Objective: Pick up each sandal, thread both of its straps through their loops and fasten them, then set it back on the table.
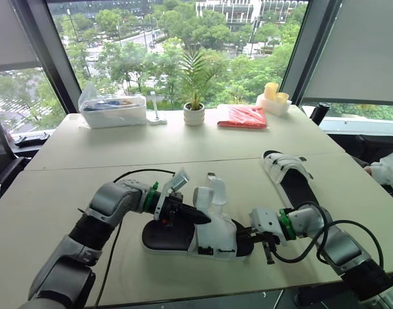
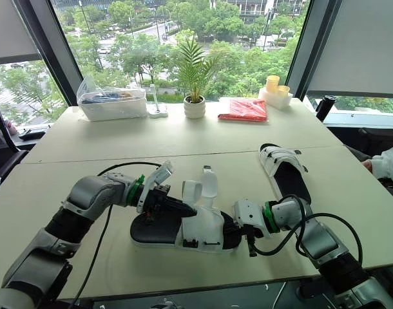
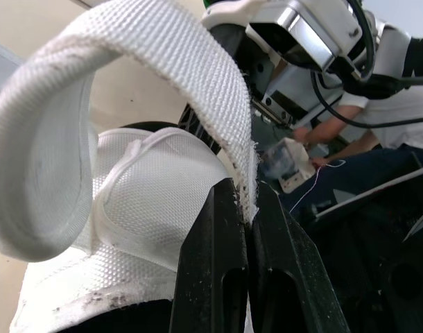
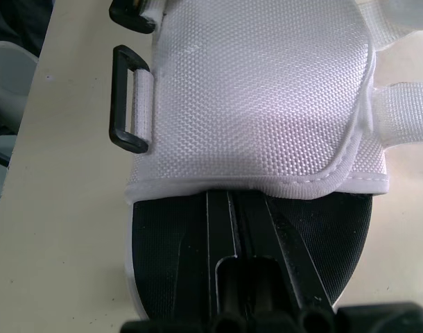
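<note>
Clamps the strap [image 3: 128,55] tight in the left gripper [image 3: 243,208], lower centre, forearm angled inward. Lays the right gripper [image 4: 243,205], fingers together, flat inside the sandal [image 1: 216,243].

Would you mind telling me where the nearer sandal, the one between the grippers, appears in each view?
Left eye view: nearer sandal, low centre.
Right eye view: sandal, low centre.
Left wrist view: its white mesh, close up.
Right wrist view: white mesh meeting the black sole.
Shared landmark: the black sole.
</note>
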Tool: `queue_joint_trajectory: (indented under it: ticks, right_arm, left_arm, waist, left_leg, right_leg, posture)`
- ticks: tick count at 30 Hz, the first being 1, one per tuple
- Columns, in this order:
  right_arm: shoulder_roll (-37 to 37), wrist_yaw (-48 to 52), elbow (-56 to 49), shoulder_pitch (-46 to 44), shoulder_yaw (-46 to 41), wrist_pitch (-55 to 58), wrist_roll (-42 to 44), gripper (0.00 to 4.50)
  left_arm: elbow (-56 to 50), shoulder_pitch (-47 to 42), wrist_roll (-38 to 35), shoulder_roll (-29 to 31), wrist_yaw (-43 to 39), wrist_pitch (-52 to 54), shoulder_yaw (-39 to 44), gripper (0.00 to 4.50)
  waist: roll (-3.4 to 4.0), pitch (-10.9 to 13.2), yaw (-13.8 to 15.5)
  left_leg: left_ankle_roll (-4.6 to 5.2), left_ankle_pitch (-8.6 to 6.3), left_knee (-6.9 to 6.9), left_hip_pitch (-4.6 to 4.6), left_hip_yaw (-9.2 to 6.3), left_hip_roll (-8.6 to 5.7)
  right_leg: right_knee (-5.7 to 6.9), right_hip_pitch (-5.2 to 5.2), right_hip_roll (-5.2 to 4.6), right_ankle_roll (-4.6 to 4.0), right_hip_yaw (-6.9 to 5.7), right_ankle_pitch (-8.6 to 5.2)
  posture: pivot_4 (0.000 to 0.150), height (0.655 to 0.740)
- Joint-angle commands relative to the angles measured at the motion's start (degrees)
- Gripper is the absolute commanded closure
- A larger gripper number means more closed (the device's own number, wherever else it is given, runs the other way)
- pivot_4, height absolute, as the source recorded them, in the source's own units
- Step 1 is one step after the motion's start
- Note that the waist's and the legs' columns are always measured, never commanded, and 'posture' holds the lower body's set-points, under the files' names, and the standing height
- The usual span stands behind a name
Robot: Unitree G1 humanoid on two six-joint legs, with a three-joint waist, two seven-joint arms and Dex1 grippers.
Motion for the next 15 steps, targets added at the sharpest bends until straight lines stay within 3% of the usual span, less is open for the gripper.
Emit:
queue_joint_trajectory:
  ticks: [1, 15]
  right_arm:
    - [-0.3, 0.3, 1.7, 1.7, 2.4, 1.8, -2.8, 4.5]
    - [-0.2, 0.0, 1.6, 2.0, 2.4, 1.7, -3.0, 4.5]
  left_arm:
    - [-2.8, 0.6, 0.1, 0.3, -0.3, -0.5, -0.6, 4.46]
    - [-9.3, 5.2, 3.1, 0.0, 3.2, -7.3, -1.3, 4.46]
  waist:
    - [0.0, 0.0, 0.0]
    - [0.0, 0.0, 0.0]
  left_leg:
    - [0.0, 0.0, 0.0, 0.0, 0.0, 0.0]
    - [0.0, 0.0, 0.0, 0.0, 0.0, 0.01]
  right_leg:
    - [0.0, -0.01, 0.0, 0.0, 0.0, 0.0]
    - [-0.01, 0.01, 0.0, -0.01, 0.0, 0.0]
  posture:
    - [0.15, 0.74]
    - [0.15, 0.74]
